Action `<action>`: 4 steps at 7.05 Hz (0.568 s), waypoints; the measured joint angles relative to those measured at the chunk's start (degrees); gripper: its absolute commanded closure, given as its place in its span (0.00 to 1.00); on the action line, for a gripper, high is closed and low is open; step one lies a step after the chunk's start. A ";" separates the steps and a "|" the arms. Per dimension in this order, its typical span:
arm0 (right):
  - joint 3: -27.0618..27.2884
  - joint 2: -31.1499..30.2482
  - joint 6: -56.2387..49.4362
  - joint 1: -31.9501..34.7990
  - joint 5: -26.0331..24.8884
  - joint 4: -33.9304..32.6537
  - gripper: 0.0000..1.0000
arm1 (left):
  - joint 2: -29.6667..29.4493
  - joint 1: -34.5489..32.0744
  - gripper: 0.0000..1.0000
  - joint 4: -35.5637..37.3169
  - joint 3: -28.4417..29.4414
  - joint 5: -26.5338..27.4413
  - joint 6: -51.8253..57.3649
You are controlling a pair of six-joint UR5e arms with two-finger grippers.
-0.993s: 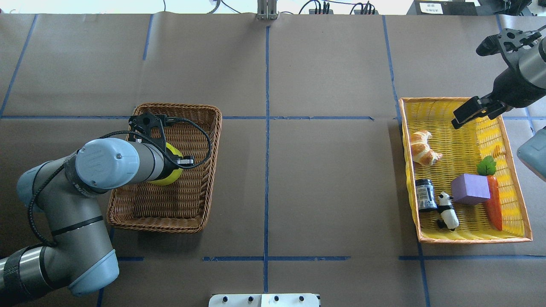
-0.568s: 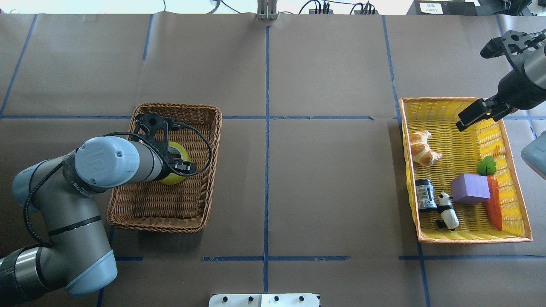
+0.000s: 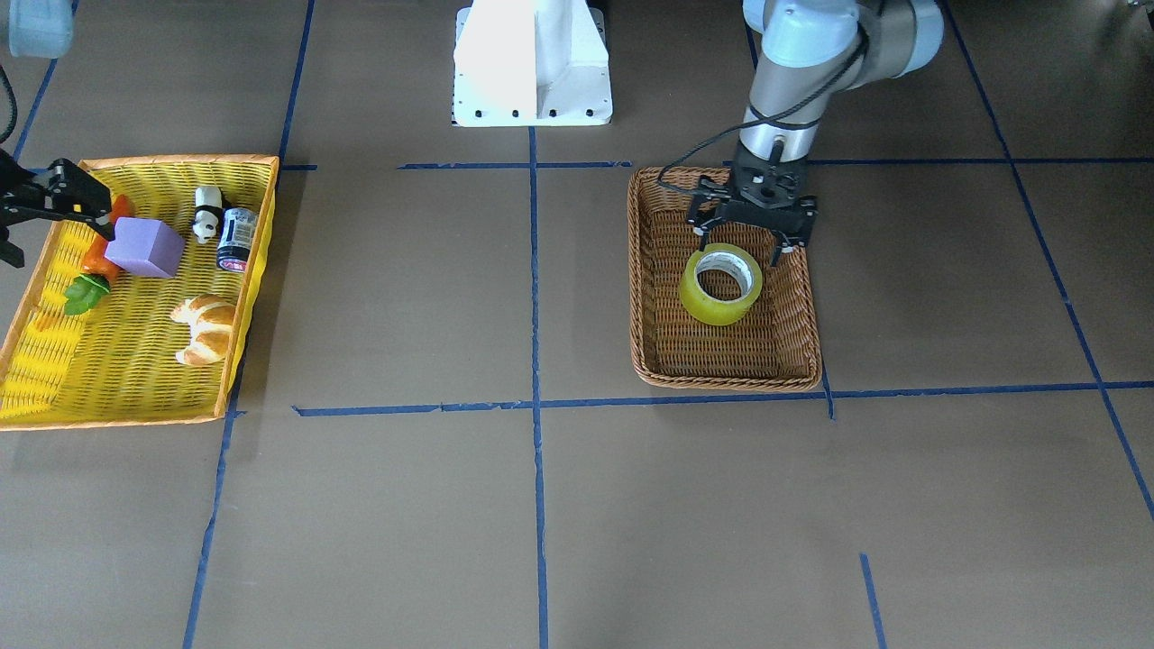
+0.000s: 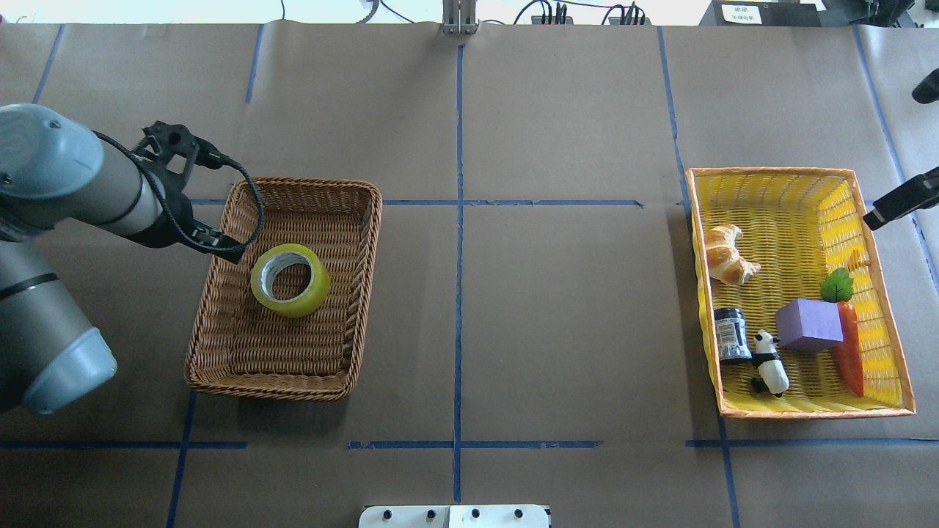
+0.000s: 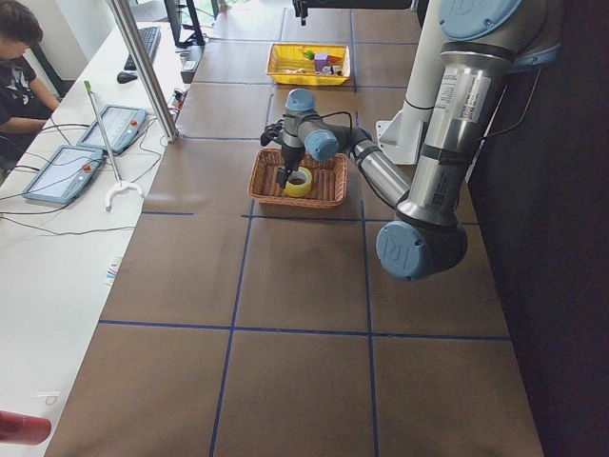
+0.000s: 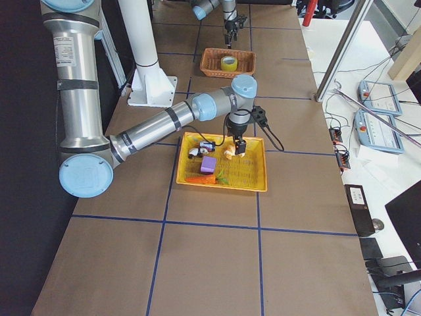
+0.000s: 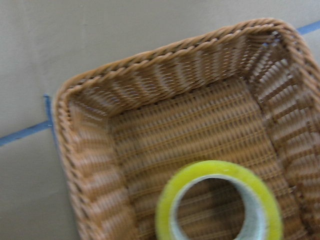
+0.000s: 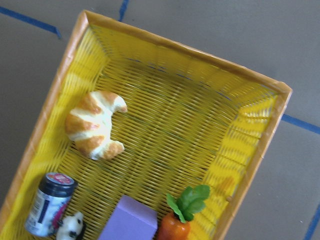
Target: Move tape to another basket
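Risen and drawn back, my left jaws hang spread, having let the tape [image 4: 290,280] rest flat in the brown basket [image 4: 308,183].

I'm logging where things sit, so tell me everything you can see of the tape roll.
The tape is a wide roll of translucent yellow-green film on a white inner core, lying flat, hole facing up. It rests on the floor of the brown wicker basket, near the middle, clear of its walls. The left gripper hangs open beside it, apparently not touching.
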 measured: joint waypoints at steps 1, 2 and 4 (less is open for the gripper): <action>-0.44 -2.41 -5.50 3.34 0.49 -0.07 0.00 | 3.76 -7.14 0.00 0.35 0.78 -4.64 11.01; -2.00 -4.06 -10.62 6.60 0.78 -0.06 0.00 | 7.03 -14.30 0.00 0.92 2.71 -7.72 21.74; -7.33 -5.46 -18.09 12.45 1.23 0.17 0.00 | 10.88 -27.28 0.00 4.80 6.83 -11.94 35.50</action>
